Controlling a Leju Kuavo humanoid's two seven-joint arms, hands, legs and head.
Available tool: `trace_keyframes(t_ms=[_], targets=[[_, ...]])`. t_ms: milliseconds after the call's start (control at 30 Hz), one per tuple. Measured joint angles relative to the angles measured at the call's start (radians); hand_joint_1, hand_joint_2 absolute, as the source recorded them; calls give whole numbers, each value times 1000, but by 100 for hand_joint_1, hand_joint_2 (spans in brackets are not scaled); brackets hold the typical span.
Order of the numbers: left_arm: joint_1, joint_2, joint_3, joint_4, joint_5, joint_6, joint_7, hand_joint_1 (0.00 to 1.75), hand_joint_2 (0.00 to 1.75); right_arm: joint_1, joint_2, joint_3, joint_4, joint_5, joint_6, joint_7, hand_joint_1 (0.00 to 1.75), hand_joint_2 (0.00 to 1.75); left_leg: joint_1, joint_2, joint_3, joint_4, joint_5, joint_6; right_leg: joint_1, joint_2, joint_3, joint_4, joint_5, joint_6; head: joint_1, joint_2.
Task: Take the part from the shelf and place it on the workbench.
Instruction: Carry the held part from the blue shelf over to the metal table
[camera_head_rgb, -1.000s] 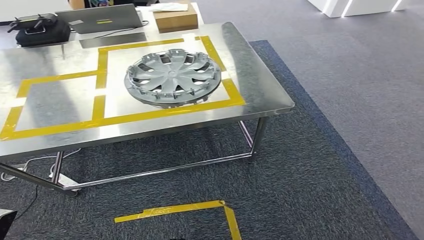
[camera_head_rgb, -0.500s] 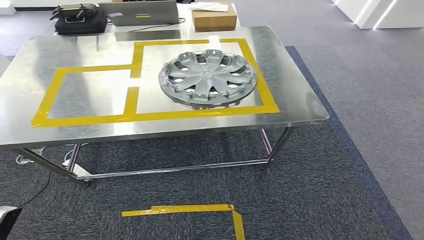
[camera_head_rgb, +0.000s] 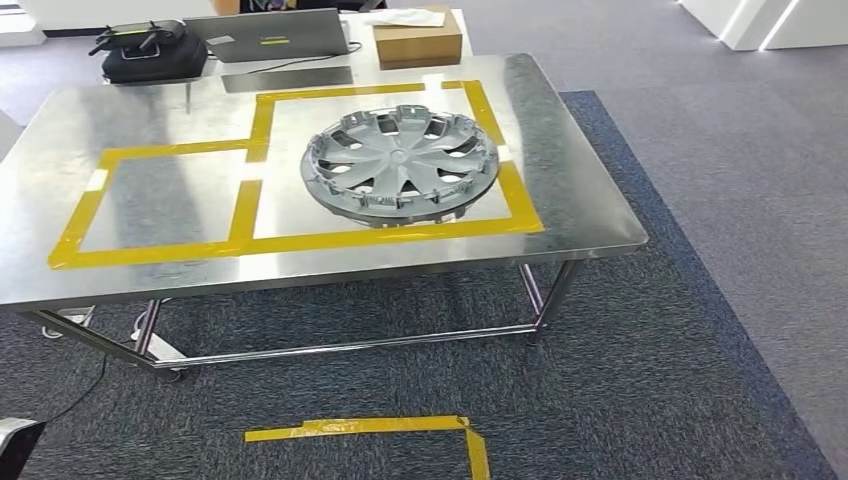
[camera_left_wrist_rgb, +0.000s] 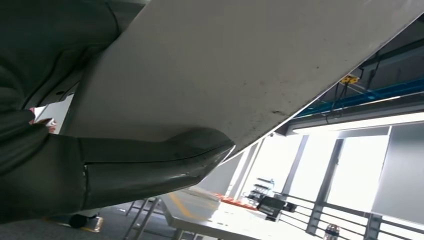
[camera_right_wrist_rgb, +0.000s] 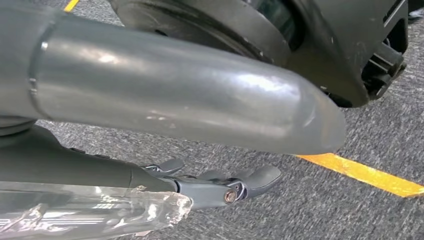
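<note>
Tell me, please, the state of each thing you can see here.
Hubcap: lying flat on the workbench.
Laptop: open, beyond the workbench.
Cardboard box: closed.
Right hand: fingers stretched out, holding nothing.
Left hand: thumb against a white panel; grip unclear.

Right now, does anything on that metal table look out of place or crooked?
Mostly tidy. The hubcap lies flat on the workbench, but its right edge overlaps the yellow tape outline instead of sitting fully inside.
</note>
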Motion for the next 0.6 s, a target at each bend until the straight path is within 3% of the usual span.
trace_keyframes(t_ms=[33,100,167,233,333,400,467,500,533,600], targets=[[0,0,0,2,0,0,0,175,175,1,0,0,0,0,0,-1,0,0,0,0,-2,-12,26,1,0,0,6,0,-4,1,0,0],[-1,0,0,5,-2,0,0,175,175,1,0,0,0,0,2,-2,0,0,-1,1,42,-125,111,8,0,1,18,-1,-15,4,0,0],[-4,0,0,6,-7,0,-1,175,175,0,1,0,0,-1,3,-3,0,0,-6,3,91,-233,148,21,2,1,24,-1,-27,15,0,0],[-8,0,-1,8,-12,0,-2,175,175,-1,1,0,0,-4,5,-3,0,0,-11,3,107,-269,137,34,4,-1,32,-3,-29,31,1,0],[-9,0,0,9,-15,0,-3,175,175,-2,1,0,0,-5,6,-4,0,0,-6,-1,124,-284,133,53,2,-2,36,22,-39,51,6,0],[-12,-1,0,11,-16,-1,-3,175,175,-4,1,0,0,-5,7,-4,0,0,-4,-1,136,-286,126,60,1,0,-11,106,-87,56,12,0],[-14,-1,0,15,-18,-2,-3,175,175,-4,1,0,0,-5,7,-4,0,0,-6,-1,144,-285,116,63,1,0,-88,227,-136,60,15,0],[-15,-1,0,17,-18,-3,-3,175,175,-2,1,0,0,-5,7,-4,0,0,-7,-2,150,-285,110,63,1,1,-116,260,-138,60,16,0],[-15,-1,0,19,-19,-4,-4,175,175,0,1,0,0,-5,7,-4,0,0,-8,-2,159,-285,103,63,2,1,-127,257,-119,59,16,0],[-16,-2,0,22,-20,-7,-4,175,175,2,0,0,0,-5,7,-4,0,0,-8,-3,184,-285,86,59,2,1,-98,150,-30,53,17,0]])
